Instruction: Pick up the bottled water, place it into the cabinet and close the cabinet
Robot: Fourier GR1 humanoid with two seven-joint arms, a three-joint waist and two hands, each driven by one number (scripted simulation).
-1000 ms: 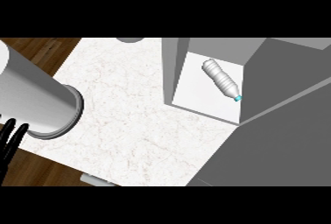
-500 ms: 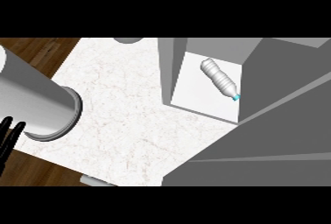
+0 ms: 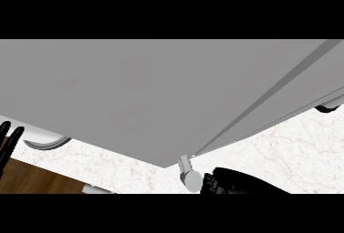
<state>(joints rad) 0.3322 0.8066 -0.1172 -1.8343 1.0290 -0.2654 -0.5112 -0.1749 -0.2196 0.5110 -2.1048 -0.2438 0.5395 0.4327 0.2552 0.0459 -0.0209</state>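
The grey cabinet (image 3: 134, 91) fills most of the head view, and its broad grey panel covers the inside. The bottled water is hidden from sight. A diagonal seam (image 3: 269, 100) runs from the upper right down to the panel's lower corner. A short grey handle (image 3: 189, 175) sticks out below that corner. My right hand (image 3: 238, 183) shows as a black mass at the lower edge, just right of the handle and close to it; its fingers are hidden. My left hand (image 3: 8, 142) rests at the left edge, fingers straight and pointing up, holding nothing.
White marble counter (image 3: 289, 150) shows below and right of the cabinet, with brown wood floor (image 3: 33, 179) at the lower left. A grey rounded rim (image 3: 47, 142) peeks out under the cabinet's left side. A dark curved piece (image 3: 329, 107) sits at the right edge.
The open cabinet with the bottle lying inside is gone from sight; a grey panel now covers nearly the whole view. The right hand and a handle have appeared at the bottom.
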